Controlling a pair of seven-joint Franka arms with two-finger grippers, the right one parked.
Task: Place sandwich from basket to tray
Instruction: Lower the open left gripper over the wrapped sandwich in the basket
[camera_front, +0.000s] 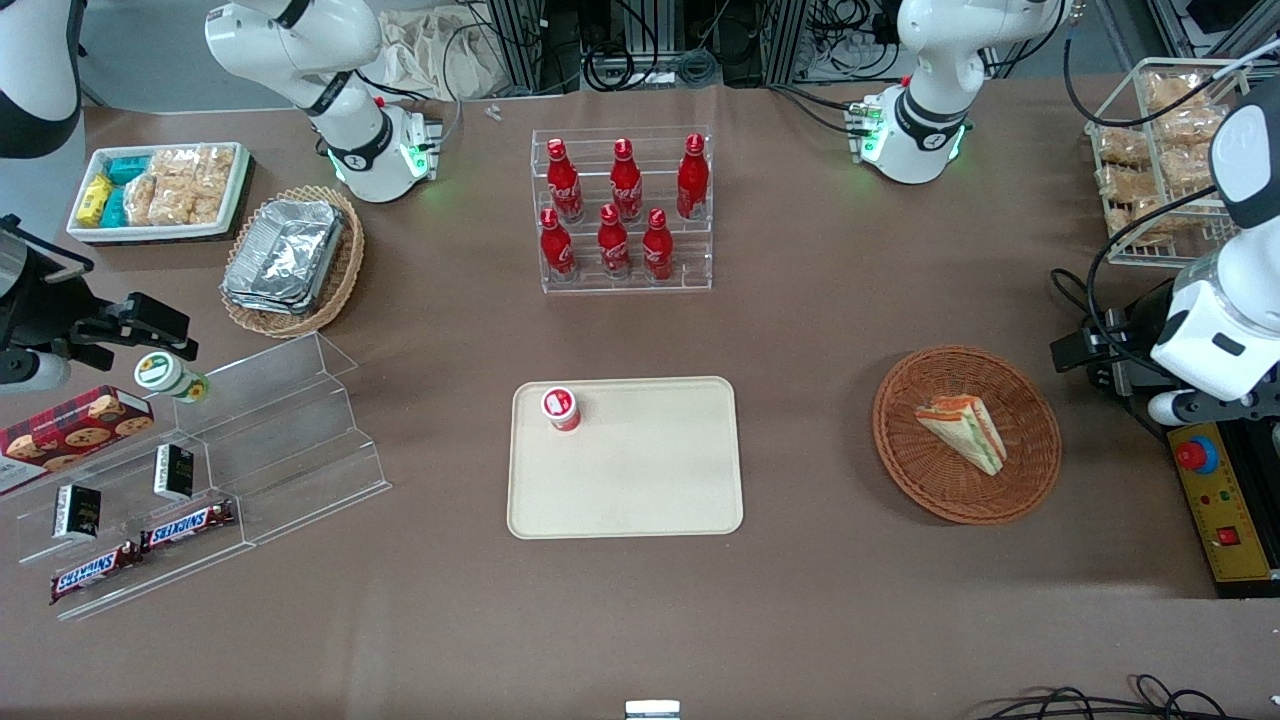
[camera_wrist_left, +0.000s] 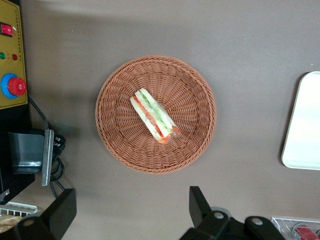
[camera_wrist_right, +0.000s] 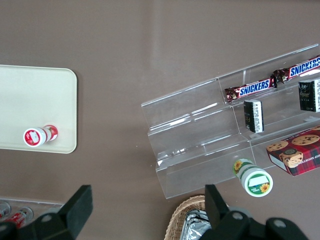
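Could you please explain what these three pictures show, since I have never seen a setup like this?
They show two white robot arms at a brown table. One picture looks down from the front; the other two come from cameras on each arm's wrist.

The working arm's gripper hangs above the basket, open and holding nothing; its two dark fingers show in that arm's wrist picture.

In the round basket lies a wrapped sandwich. It is meant to go to the tray, which lies beside the basket, toward the parked arm's end, and carries only a small red-and-white bottle.

Also on the table: a rack of red bottles, a clear stand with chocolate bars, foil trays and snacks.
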